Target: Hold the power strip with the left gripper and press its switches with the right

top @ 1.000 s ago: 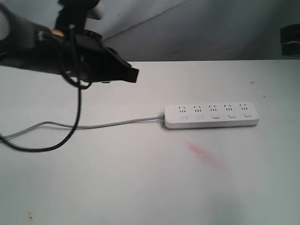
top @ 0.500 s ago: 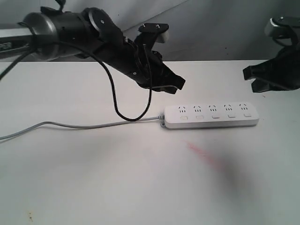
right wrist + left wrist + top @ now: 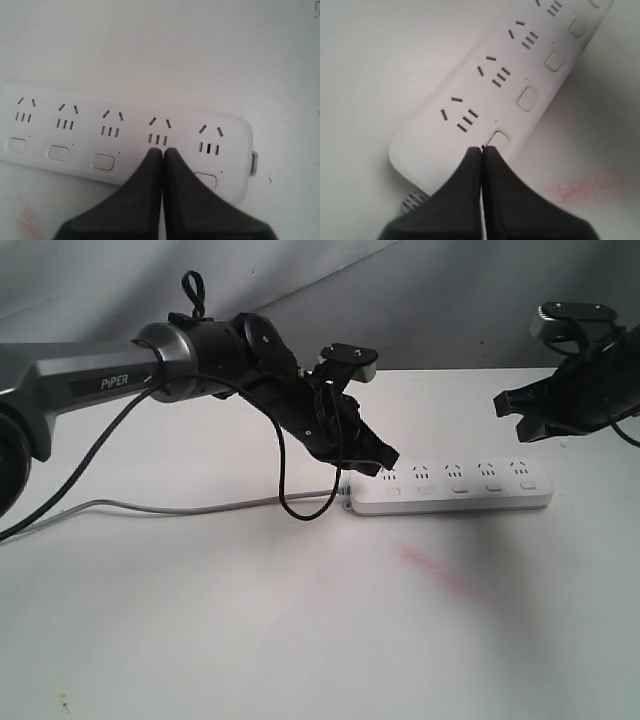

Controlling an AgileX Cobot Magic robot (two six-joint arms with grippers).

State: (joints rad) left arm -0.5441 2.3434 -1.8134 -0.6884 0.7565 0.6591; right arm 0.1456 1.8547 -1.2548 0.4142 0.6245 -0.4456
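The white power strip (image 3: 450, 490) lies flat on the table, its grey cord (image 3: 200, 507) trailing left. My left gripper (image 3: 386, 462), on the grey "PIPER" arm, is shut, its tip down at the strip's cord end. In the left wrist view the left gripper (image 3: 482, 148) points at the edge of the first of the switches (image 3: 498, 138) on the strip (image 3: 485, 90); I cannot tell if it touches. My right gripper (image 3: 508, 405) hangs shut above and behind the strip's other end. The right wrist view shows the right gripper (image 3: 162, 150) over the strip (image 3: 125, 132), hiding the second switch from the free end.
A faint pink stain (image 3: 440, 575) marks the white table (image 3: 250, 620) in front of the strip. A looping black cable (image 3: 300, 502) hangs from the left arm down to the cord. A grey backdrop (image 3: 450, 300) rises behind the table's far edge.
The left arm swung right and came down until its shut tip reached the strip's cord end. The right gripper came into view and moved left towards the strip.
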